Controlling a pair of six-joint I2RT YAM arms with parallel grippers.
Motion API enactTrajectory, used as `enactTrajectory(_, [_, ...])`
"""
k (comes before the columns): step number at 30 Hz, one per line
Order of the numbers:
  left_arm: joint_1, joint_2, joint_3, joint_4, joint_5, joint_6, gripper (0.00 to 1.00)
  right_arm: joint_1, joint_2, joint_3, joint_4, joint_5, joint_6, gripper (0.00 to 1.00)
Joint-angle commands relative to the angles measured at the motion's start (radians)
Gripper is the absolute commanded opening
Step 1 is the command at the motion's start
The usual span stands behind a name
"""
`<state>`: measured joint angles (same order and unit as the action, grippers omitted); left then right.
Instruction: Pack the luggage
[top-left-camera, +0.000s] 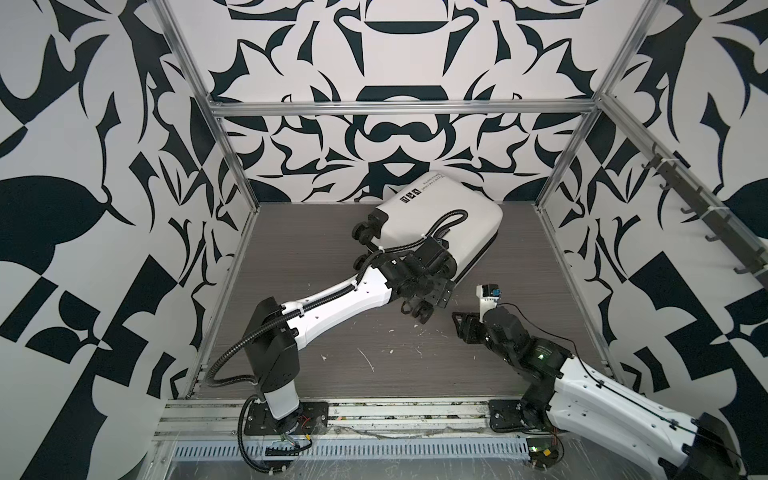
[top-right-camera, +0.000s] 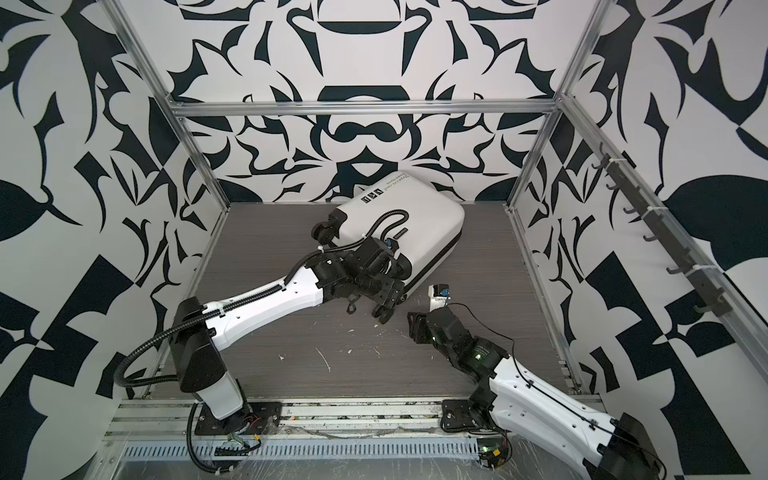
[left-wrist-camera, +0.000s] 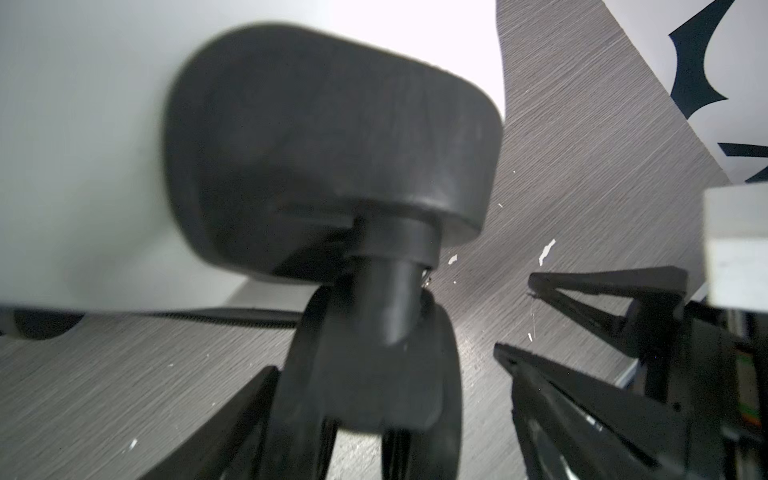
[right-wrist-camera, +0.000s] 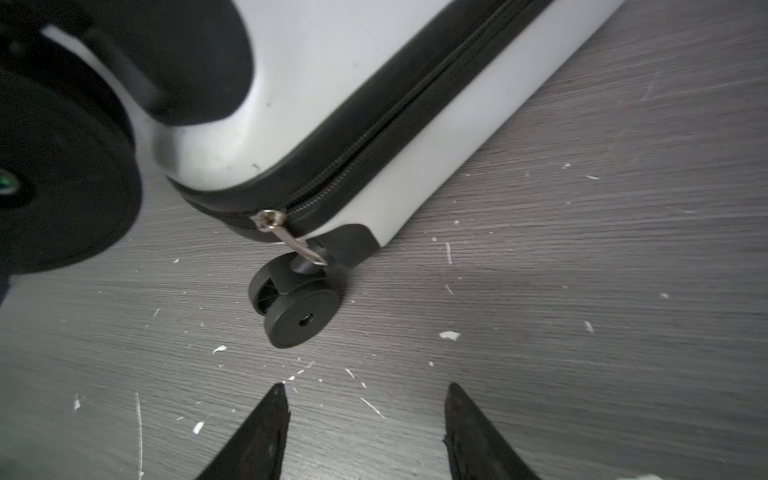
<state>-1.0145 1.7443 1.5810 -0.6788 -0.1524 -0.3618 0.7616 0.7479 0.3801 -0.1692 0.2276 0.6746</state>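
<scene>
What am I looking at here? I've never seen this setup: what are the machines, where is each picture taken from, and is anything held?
The machines are two robot arms, a left arm and a right arm, mounted at the near edge of a grey table. The two wide pictures come from one camera head looking down; the two close-ups come from cameras on the arms' wrists. On the table lies a white suitcase, flat and closed. The left gripper is open, straddling one suitcase wheel without visibly clamping it. The right gripper is open and empty above the table, facing a wheel resting on the table and the zip pull. So nothing looks held.
</scene>
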Motion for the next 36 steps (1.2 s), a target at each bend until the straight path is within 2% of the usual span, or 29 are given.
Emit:
enactTrajectory(1, [0.005,0.027,0.036,-0.039,0.007,0.021,0.88,0.003,0.014,-0.012,0.147,-0.025,-0.069,0.6])
enactTrajectory(4, [0.012,0.036,0.036,-0.035,0.004,0.02,0.86,-0.009,0.027,-0.028,0.224,-0.025,-0.104,0.63])
enactTrajectory(9, [0.027,0.038,0.015,-0.014,0.006,0.011,0.77,-0.086,0.064,-0.051,0.348,-0.145,-0.14,0.75])
enactTrajectory(18, [0.044,0.049,0.015,0.002,0.022,0.009,0.54,-0.271,0.152,-0.128,0.516,-0.365,-0.199,0.75])
enactTrajectory(23, [0.048,0.046,0.012,0.003,0.02,0.008,0.47,-0.276,0.105,-0.246,0.712,-0.329,-0.271,0.77])
enactTrajectory(26, [0.048,0.044,0.007,0.01,0.025,0.009,0.4,-0.276,0.081,-0.244,0.694,-0.316,-0.309,0.74])
enactTrajectory(28, [0.049,0.047,0.008,0.011,0.034,0.008,0.31,-0.275,0.089,-0.232,0.693,-0.354,-0.339,0.71])
enactTrajectory(36, [0.051,0.053,0.015,0.005,0.055,0.005,0.06,-0.278,0.183,-0.193,0.737,-0.422,-0.406,0.55])
